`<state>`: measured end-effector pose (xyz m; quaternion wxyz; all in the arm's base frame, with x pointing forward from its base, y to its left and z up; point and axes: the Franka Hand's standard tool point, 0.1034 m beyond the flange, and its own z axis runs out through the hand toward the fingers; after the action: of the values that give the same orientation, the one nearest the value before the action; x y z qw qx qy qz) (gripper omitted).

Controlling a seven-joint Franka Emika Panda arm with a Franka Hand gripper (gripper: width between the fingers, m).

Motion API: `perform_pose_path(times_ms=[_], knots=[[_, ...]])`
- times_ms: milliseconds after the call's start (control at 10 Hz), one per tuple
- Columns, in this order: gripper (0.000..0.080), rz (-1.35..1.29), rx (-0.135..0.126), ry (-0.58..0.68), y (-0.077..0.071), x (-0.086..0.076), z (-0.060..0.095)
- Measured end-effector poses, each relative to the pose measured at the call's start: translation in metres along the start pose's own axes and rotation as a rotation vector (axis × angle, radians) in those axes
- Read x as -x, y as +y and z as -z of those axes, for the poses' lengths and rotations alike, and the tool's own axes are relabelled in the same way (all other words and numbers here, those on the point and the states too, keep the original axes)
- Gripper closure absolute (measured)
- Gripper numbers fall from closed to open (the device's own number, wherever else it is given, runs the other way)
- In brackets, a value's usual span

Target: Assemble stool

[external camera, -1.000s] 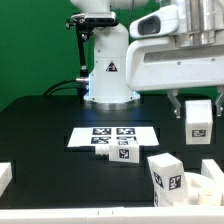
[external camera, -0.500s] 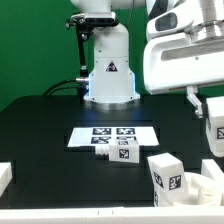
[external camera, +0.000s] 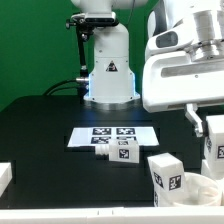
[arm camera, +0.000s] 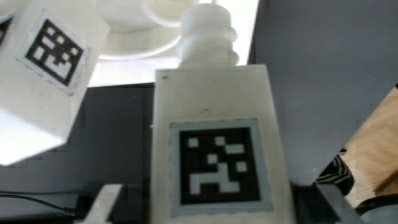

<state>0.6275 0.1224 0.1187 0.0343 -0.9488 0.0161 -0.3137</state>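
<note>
The arm (external camera: 186,70) points down, its tool (external camera: 206,124) clamped around an upright stool leg (arm camera: 214,120).

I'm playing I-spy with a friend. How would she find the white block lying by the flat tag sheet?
Start at the robot's white base at the back; the marker board lies on the black table before it. The lying leg rests at the board's near edge. It alone lies on its side: the upright leg stands, the held leg hangs in the gripper.

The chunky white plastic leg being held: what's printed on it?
The leg bears a black-and-white square tag; clearest in the wrist view.
</note>
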Motion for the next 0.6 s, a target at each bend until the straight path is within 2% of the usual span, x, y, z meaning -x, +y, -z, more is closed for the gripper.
perform_pose_path(times_ms=[200, 300, 400, 600], knots=[[0.0465, 0.053, 0.019, -0.002, 0.016, -0.001, -0.004], [0.0465, 0.057, 0.02, 0.01, 0.019, -0.009, -0.004], [0.0465, 0.054, 0.019, 0.017, 0.019, -0.014, -0.004], [0.0465, 0.044, 0.017, 0.011, 0.014, -0.007, -0.008]])
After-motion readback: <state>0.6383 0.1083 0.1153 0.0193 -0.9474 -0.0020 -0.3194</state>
